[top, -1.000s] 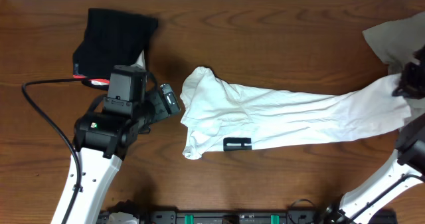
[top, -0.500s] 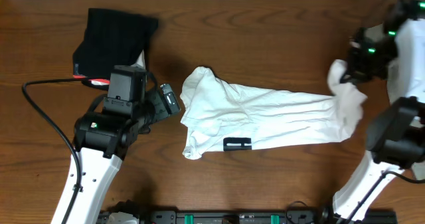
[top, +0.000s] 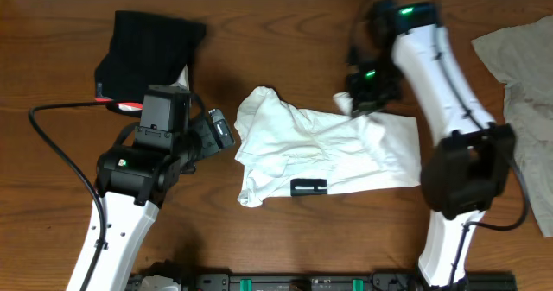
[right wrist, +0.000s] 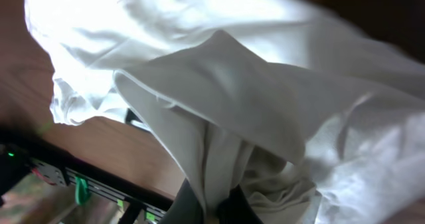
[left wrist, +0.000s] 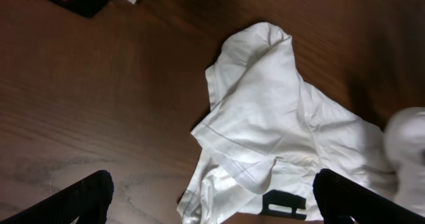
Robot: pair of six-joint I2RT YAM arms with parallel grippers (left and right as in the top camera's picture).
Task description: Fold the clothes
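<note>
The white T-shirt [top: 320,153] lies crumpled at the table's middle, its right part doubled back over itself. A small black print [top: 308,186] shows at its front edge. My right gripper [top: 357,104] hangs above the shirt's upper right and is shut on a bunch of its white fabric [right wrist: 219,137]; in the right wrist view that gripper [right wrist: 219,211] pinches the cloth between its dark fingers. My left gripper [top: 221,129] stands open just left of the shirt, touching nothing; in its wrist view the gripper [left wrist: 212,191] spans the shirt's [left wrist: 265,117] lower left corner from above.
A folded black garment with a red edge [top: 147,53] lies at the back left. A grey-beige garment [top: 518,62] is spread at the right edge. A black cable [top: 60,153] loops by the left arm. A rail with green clips [top: 285,283] runs along the front edge.
My right gripper has carried the shirt's end from the far right over to the left, so the long stretched shirt is now doubled. The left arm has not moved.
</note>
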